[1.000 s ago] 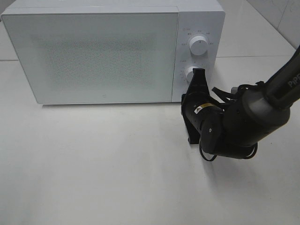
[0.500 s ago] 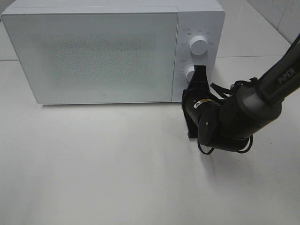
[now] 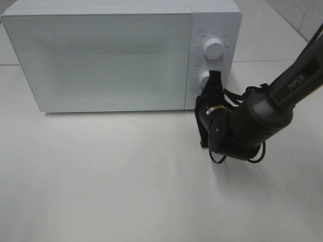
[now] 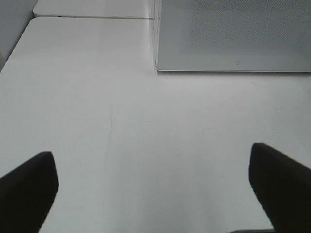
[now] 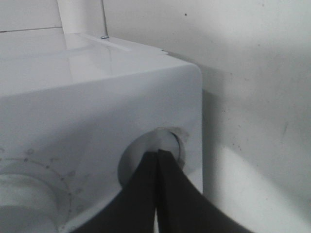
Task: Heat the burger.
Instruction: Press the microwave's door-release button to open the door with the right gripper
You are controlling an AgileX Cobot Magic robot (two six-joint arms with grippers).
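Black right gripper stays closed at lower knob.

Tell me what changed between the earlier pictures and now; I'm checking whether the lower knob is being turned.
The right arm's wrist and forearm swung toward the microwave, the forearm now steeper. The shut right gripper kept its tips at the lower knob; whether it turned cannot be told. Nothing was taken or released. The door stayed shut.
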